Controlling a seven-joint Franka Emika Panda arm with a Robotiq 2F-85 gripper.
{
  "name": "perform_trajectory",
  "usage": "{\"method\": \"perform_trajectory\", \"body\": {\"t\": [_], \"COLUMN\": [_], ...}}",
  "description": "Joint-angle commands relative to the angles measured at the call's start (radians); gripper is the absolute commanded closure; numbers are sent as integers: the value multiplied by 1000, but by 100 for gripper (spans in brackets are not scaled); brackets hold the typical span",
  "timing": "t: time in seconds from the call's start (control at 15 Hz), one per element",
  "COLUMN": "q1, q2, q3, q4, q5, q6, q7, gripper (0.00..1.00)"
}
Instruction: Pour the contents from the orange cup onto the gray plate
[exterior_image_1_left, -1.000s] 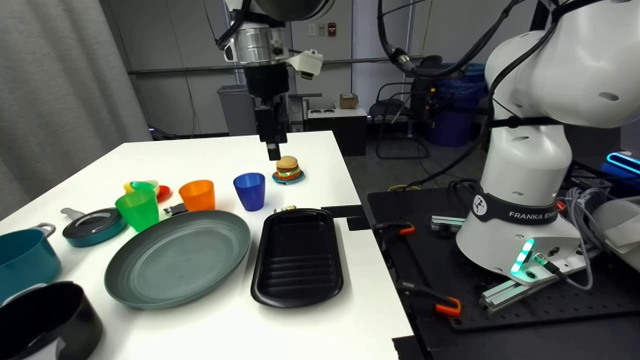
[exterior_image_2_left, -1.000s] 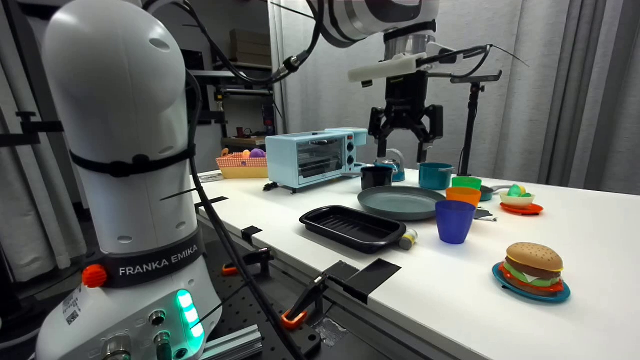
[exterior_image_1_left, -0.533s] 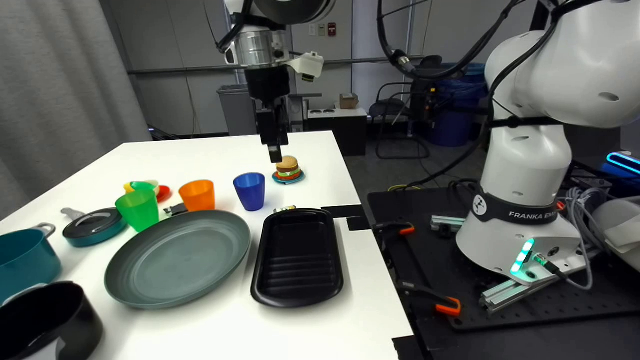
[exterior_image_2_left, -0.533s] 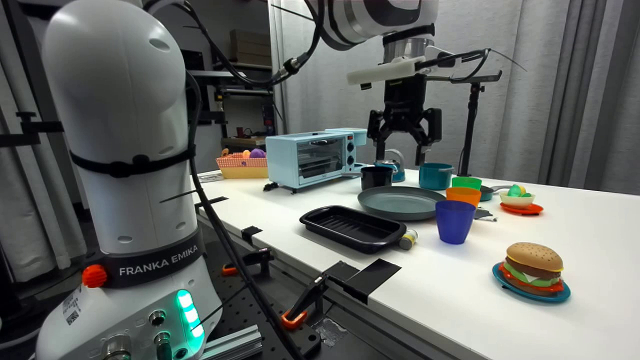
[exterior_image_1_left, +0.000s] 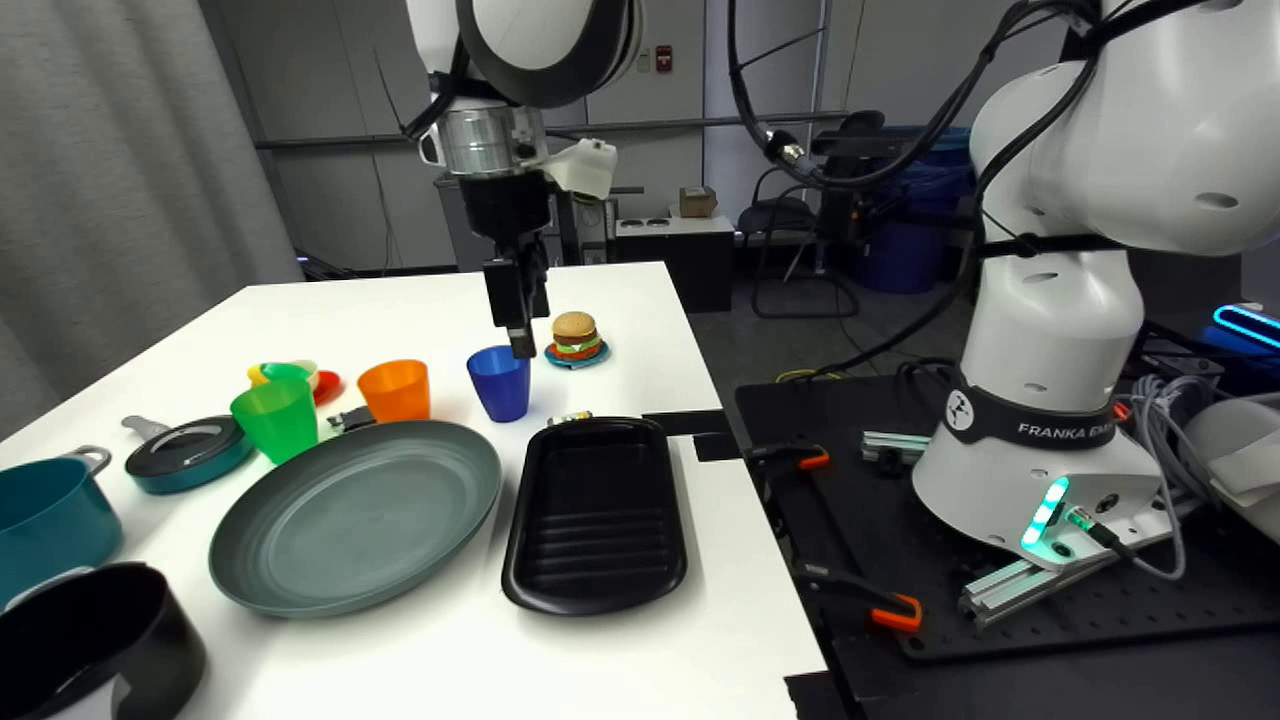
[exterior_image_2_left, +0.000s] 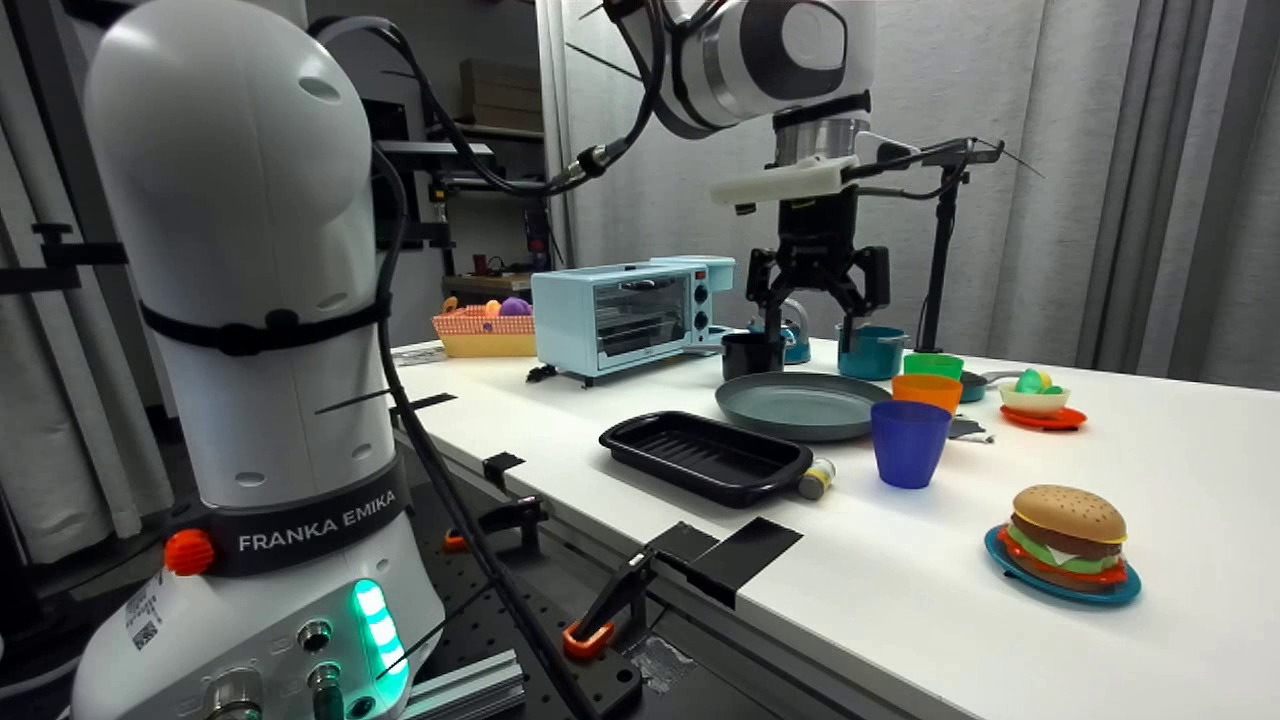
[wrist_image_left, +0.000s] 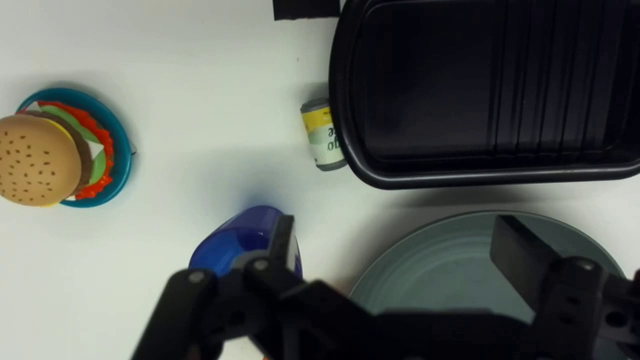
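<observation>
Orange cup (exterior_image_1_left: 397, 393) upright, mouth up, long axis vertical, gray plate (exterior_image_1_left: 355, 520) lying flat nearby, pincer (exterior_image_2_left: 810, 334) aloft, jaws apart

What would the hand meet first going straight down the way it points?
Probably the tray, at its rim facing the plate. In an exterior view the hand seems lined up beside the blue cup. Depth is unclear; the plate could come first.
</observation>
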Motion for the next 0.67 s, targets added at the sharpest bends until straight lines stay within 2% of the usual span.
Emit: {"method": "perform_trajectory", "body": {"t": [0.0,0.6], "q1": [-4,-37], "q2": [104,285], "q3": [3,-9], "q4": [108,341], "q5": [-3,36], "q6": [29,20], "q7": [20,33], "gripper": [0,0]}}
